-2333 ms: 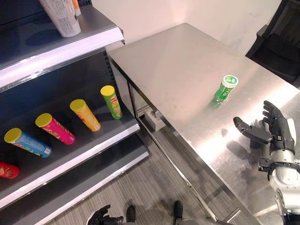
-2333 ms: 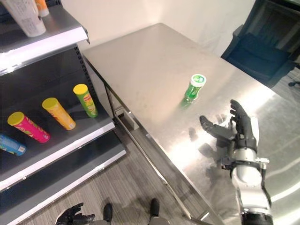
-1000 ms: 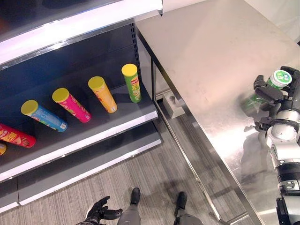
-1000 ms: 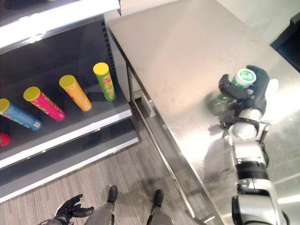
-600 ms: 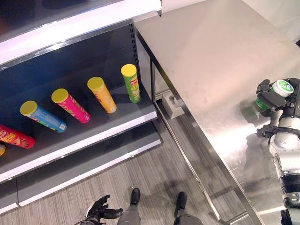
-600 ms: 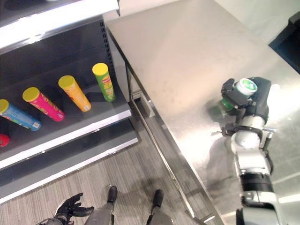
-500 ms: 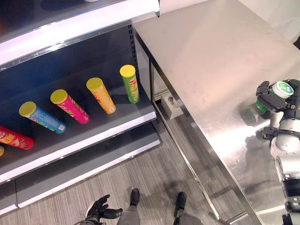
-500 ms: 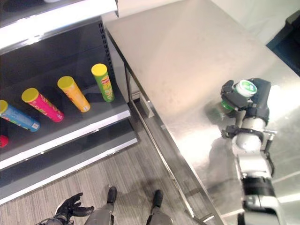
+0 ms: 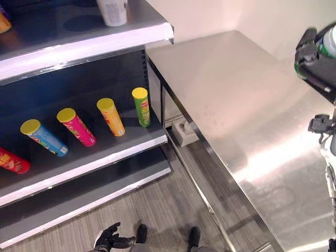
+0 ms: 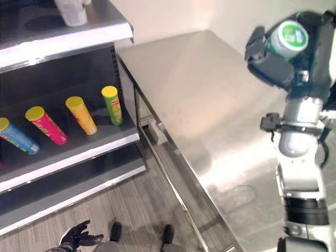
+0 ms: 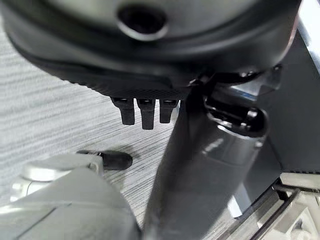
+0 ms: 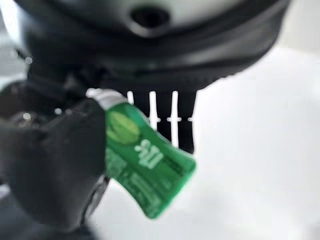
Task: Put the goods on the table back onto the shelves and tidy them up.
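Note:
A small green can with a white and green lid [image 10: 286, 38] is up in the air, well above the steel table [image 9: 236, 89]. My right hand [image 10: 274, 69] is shut on it, thumb and fingers curled round its body; the can [image 12: 145, 170] sticks out past the thumb [image 12: 55, 160] in the right wrist view. At the frame's right edge the same hand [image 9: 315, 55] hides most of the can. My left hand [image 9: 107, 240] hangs low over the floor with relaxed fingers [image 11: 142, 112], holding nothing.
The dark shelf unit [image 9: 105, 157] stands left of the table. Blue [image 9: 44, 137], pink [image 9: 76, 126], orange [image 9: 111, 116] and green [image 9: 141, 106] tubes with yellow lids stand on its middle shelf, a red one [image 9: 11, 160] at far left. A white cup [image 9: 112, 10] stands on top.
My right hand has risen from just above the table to high above it with the green can in its grasp. The camera has tilted up, bringing more of the top shelf into sight.

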Available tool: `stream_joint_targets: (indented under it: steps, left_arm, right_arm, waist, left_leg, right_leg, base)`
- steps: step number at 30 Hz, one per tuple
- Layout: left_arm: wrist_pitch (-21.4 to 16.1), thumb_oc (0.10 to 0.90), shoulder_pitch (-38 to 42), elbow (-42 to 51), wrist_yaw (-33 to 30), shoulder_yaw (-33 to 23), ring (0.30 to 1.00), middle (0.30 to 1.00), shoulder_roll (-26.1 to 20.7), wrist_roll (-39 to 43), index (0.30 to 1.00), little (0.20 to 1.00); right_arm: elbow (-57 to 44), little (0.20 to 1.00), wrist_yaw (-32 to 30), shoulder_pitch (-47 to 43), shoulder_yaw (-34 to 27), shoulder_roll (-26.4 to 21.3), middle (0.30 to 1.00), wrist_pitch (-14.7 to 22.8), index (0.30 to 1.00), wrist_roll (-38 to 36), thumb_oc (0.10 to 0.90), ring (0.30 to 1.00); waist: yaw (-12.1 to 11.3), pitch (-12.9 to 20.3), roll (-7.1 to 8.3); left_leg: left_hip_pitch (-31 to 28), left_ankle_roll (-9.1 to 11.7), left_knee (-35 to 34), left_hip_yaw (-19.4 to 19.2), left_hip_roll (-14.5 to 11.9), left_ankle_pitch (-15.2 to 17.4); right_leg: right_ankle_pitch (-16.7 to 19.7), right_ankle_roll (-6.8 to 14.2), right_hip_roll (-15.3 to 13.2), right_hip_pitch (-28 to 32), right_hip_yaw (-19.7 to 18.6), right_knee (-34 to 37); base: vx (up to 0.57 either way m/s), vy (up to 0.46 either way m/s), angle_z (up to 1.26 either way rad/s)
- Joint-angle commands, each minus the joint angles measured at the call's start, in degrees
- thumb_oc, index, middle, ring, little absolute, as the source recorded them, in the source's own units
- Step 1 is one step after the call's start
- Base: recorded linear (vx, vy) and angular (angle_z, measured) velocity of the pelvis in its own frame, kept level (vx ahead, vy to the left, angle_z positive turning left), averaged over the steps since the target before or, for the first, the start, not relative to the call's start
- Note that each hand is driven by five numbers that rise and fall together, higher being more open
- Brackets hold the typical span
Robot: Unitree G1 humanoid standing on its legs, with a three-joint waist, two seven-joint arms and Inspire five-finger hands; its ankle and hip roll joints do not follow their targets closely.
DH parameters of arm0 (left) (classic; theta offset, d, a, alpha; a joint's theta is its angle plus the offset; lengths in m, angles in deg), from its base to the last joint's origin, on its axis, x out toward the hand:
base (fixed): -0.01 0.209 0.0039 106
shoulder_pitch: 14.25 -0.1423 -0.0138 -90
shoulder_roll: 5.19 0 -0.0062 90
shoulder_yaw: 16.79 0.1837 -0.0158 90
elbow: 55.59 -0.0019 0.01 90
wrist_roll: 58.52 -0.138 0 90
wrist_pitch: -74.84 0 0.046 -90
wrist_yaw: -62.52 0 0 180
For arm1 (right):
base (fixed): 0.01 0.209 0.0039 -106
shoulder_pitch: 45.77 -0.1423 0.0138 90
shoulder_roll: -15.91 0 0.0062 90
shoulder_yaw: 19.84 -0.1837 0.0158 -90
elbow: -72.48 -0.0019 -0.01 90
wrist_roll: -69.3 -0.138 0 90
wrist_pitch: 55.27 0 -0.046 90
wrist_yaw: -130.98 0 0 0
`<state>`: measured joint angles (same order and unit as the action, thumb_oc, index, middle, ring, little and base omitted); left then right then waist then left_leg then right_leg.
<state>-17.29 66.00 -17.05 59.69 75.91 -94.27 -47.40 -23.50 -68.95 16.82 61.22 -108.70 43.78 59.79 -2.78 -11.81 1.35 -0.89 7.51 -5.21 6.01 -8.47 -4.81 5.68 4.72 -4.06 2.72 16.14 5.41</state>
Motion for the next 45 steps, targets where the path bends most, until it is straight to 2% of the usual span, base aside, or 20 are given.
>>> stream_joint_targets:
  steps: [1, 4, 5, 7, 11, 12, 16, 24, 25, 35, 42, 45]
  left_arm:
    - [-1.35, 0.8, -0.39, -0.67, 0.51, 1.42, 0.9, 0.9, -4.49, -0.12, 0.9, 0.9]
    - [-1.39, 0.8, -0.34, -1.13, 0.48, 1.8, 0.9, 0.9, -4.54, 0.28, 0.9, 0.9]
    - [-1.52, 0.8, 0.09, -1.28, 0.43, 2.31, 0.9, 0.9, -4.48, 0.47, 0.9, 0.9]
    - [-1.54, 0.8, 0.25, -1.15, 0.57, 2.65, 0.9, 0.9, -4.46, 0.39, 0.9, 0.9]
    - [-1.59, 0.8, 0.7, -1.76, 1.08, 4.13, 0.9, 0.9, -4.54, -0.6, 0.9, 0.9]
    - [-1.67, 0.8, 0.94, -2.23, 1.12, 4.42, 0.9, 0.9, -4.61, -0.94, 0.9, 0.9]
    - [-1.8, 0.8, 1.48, -2.61, 0.89, 4.7, 0.9, 0.9, -5.05, -1.11, 0.9, 0.9]
    - [-1.86, 0.8, 1.99, -3.86, 0.38, 5.91, 0.9, 0.9, -5.34, -0.79, 0.9, 0.9]
    - [-1.93, 0.8, 2.13, -3.61, 0.26, 6.36, 0.9, 0.9, -5.6, -0.48, 0.9, 0.9]
    - [-2.14, 0.8, 2.96, -3.54, -0.41, 7.47, 0.9, 0.9, -6.33, 0.59, 0.9, 0.9]
    - [-2.76, 0.8, 3.39, -3.45, -0.9, 8.71, 0.9, 0.9, -6.98, 1.6, 0.9, 0.9]
    - [-2.9, 0.8, 3.68, -3.35, -0.99, 9.1, 0.9, 0.9, -7.17, 2.04, 0.9, 0.9]
  right_arm:
    - [-4.28, 0.3, 0.11, -8.61, 1.02, -6.16, 0.3, 6.14, 0.3, -2.48, 0.4, 0.3]
    - [-4.1, 0.3, 0.7, -12.86, 4.06, -7.02, 0.3, 6.92, 0.3, -4.92, 0.4, 0.3]
    - [-3.79, 0.3, 1.03, -15.12, 5.57, -8.36, 0.3, 7.1, 0.3, -6.31, 0.4, 0.3]
    - [-3.65, 0.3, 1.19, -16.14, 6.24, -9.04, 0.3, 7.23, 0.3, -6.96, 0.4, 0.3]
    - [-2.77, 0.3, 2.57, -20.69, 10.17, -9.73, 0.3, 7.67, 0.3, -9.96, 0.4, 0.3]
    - [-1.51, 0.3, 3.35, -23.37, 13.2, -10.04, 0.3, 7.69, 0.3, -11.36, 0.4, 0.3]
    - [-0.7, 0.3, 4.57, -26.56, 16.73, -9.64, 0.3, 7.75, 0.3, -13.67, 0.4, 0.3]
    - [2.08, 0.3, 6.1, -32.84, 23.62, -5.53, 0.3, 6.83, 0.3, -16.13, 0.4, 0.3]
    - [3.82, 0.3, 6.25, -34.64, 25.74, -4.24, 0.3, 6.35, 0.3, -16.54, 0.4, 0.3]
    - [11.1, 0.3, 5.28, -42.08, 31.3, 0.05, 0.3, 4.54, 0.3, -15.35, 0.4, 0.3]
    - [23.7, 0.3, 3.85, -48.02, 34.95, 6.19, 0.3, 2.8, 0.3, -13.91, 0.4, 0.3]
    - [26.42, 0.3, 3.4, -49.2, 35.39, 7.13, 0.3, 2.34, 0.3, -13.5, 0.4, 0.3]
  waist:
    - [-2.35, 5.02, 1.37]
    - [-3.59, 4.76, 1.47]
    - [-3.94, 4.32, 1.51]
    - [-3.85, 4.17, 1.49]
    - [-4.63, 4.78, 1.22]
    - [-4.97, 5.17, 1.09]
    - [-5.45, 5.92, 1.15]
    - [-8.24, 6.45, 1.67]
    - [-9.26, 6.54, 1.84]
    - [-12.15, 7.25, 2.26]
    - [-15.25, 7.59, 2.78]
    - [-15.9, 7.56, 2.9]
  left_leg:
    - [-3.0, 3.17, 0.37, -3.42, -4.46, 4.23]
    - [-2.38, 3.55, 0.89, -2.65, -4.81, 3.28]
    - [-1.15, 3.68, 1.98, -2.81, -4.65, 2.6]
    - [-0.5, 3.66, 2.32, -3.04, -4.43, 2.39]
    - [-0.11, 3.71, 1.66, -4.86, -3.86, 1.57]
    - [-0.68, 3.86, 0.79, -5.34, -3.76, 1.72]
    - [0.12, 3.5, 0.21, -4.82, -2.77, 1.51]
    - [0.44, 2.59, 0.21, -3.06, -0.27, 2.52]
    - [0.84, 2.29, 0.21, -2.58, 0.57, 2.56]
    - [2.45, 1.35, 0.21, -0.73, 3.39, 2.78]
    - [3.34, 0.25, 0.21, 0.22, 5.66, 3.13]
    - [3.76, 0.01, 0.21, 0.61, 6.14, 3.12]
  right_leg:
    - [-8.79, 2.09, -0.64, 2.63, 0.66, -0.47]
    - [-9.31, 1.61, -0.16, 3.31, 1.68, -0.44]
    - [-9.41, 1.45, -0.63, 3.94, 3.34, -0.43]
    - [-9.37, 1.48, -0.9, 4.21, 4.31, -0.43]
    - [-8.98, 1.84, -1.74, 5.1, 6.9, -0.41]
    - [-8.82, 2.18, -2.07, 5.68, 7.73, -0.41]
    - [-7.77, 2.83, -3.43, 5.44, 9.34, -0.45]
    - [-6.64, 4.07, -6.05, 6.55, 12.03, -0.88]
    - [-6.27, 4.47, -6.79, 6.72, 12.87, -0.92]
    - [-5.03, 6.01, -9.76, 7.47, 16.37, -1.38]
    - [-3.54, 7.42, -11.9, 7.36, 17.94, -1.51]
    - [-3.26, 7.63, -12.26, 7.18, 18.17, -1.53]
  base:
    - [-0.04, -0.123, 0.23]
    - [-0.05, -0.07, 0.11]
    - [-0.06, -0.037, 0.14]
    - [-0.05, -0.006, 0.43]
    - [-0.02, 0.034, 0.57]
    - [0.0, 0.073, 0.7]
    - [0.0, 0.07, 0.37]
    - [0.03, 0.074, 0.25]
    - [0.03, 0.094, 0.09]
    - [0.02, 0.07, 0.22]
    - [0.03, 0.073, 0.16]
    - [0.01, 0.055, 0.05]
